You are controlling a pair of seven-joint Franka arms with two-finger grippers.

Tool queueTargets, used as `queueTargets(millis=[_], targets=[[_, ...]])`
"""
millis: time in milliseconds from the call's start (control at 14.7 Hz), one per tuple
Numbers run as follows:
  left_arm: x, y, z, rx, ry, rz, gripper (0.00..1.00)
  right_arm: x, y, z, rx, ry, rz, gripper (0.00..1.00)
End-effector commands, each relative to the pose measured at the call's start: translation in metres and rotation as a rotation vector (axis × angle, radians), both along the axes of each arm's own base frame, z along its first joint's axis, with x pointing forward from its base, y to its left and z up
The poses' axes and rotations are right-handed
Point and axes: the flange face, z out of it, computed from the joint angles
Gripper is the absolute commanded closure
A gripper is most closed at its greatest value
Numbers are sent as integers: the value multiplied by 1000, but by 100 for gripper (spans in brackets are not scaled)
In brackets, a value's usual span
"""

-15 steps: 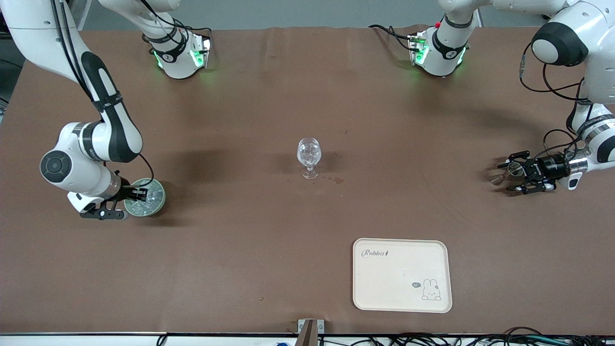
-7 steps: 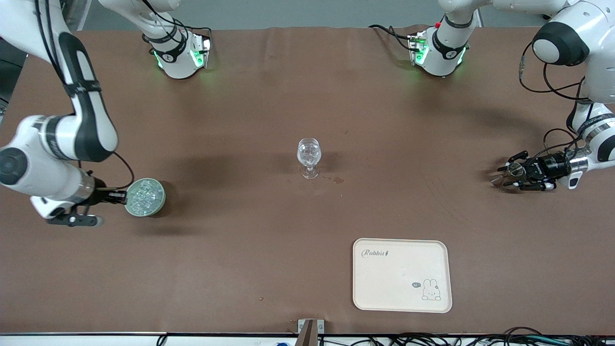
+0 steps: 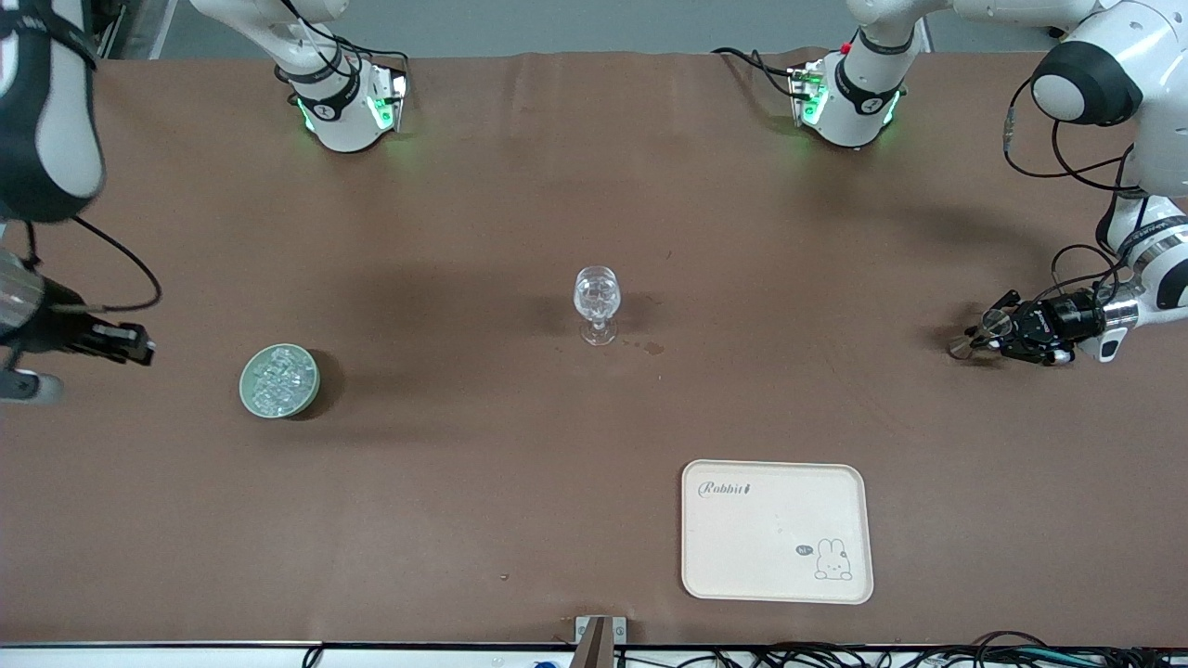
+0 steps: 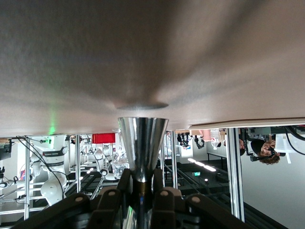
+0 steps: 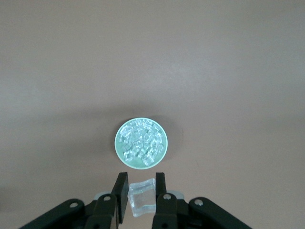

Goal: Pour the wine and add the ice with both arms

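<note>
From the front view I see my right gripper [image 3: 125, 341] has pulled up and away from the round pale-green bowl of clear ice cubes [image 3: 279, 380], which a second ago it was dipping into; it now hangs over bare brown table [image 3: 464, 520] toward the right arm's end, and the bowl sits alone there. The clear stemmed glass [image 3: 597, 314] stands mid-table, unmoved, farther from the camera than the cream rabbit tray [image 3: 777, 531]. My left gripper [image 3: 1007, 332] waits low at the left arm's end. In the left wrist view its jaws are clenched on a shiny metal cone-shaped cup [image 4: 142, 148]. The right wrist view shows one clear ice cube [image 5: 142, 197] pinched between the right fingers [image 5: 121, 195], above the bowl. I judge the pick succeeded; carrying it to the glass comes next.
</note>
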Motion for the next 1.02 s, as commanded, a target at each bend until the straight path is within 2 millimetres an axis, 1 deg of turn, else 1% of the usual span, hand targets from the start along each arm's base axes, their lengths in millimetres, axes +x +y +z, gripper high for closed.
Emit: queueTargets(millis=[0,68,136,204,340,408,476,544,612,680,749,817,953], targets=[[8,-4,34,-29,-47,7,99,-24,1,53,12,-47,-12,99],[12,-7,45,-38,-51,-1,99,-34,1,73,10,-77,-13,99],[19,-12,59,-44,-62,-15,99,-41,2,86,10,-97,-13,99],[24,-17,74,-54,-82,-36,99,-43,1,90,10,-105,-10,99],[30,-19,107,-69,-113,-55,99,-48,-4,86,13,-69,-19,99],[36,-22,126,-64,-106,-57,99,-48,-4,87,13,-72,-20,99],[45,-36,141,-61,-97,-81,99,-47,-3,85,15,-69,-20,99],[56,-55,162,-54,-93,-111,99,-46,-2,84,15,-72,-20,99],[65,-73,179,-32,-82,-156,99,-46,-2,84,15,-73,-20,99],[76,-100,198,10,-76,-236,99,-47,-2,85,15,-72,-20,99],[83,-123,209,29,-63,-283,99,-47,-2,85,15,-69,-20,99],[88,-140,218,34,-53,-305,99,-47,-4,85,15,-69,-23,99],[92,-159,226,28,-36,-325,99,-47,-3,85,15,-70,-22,99]])
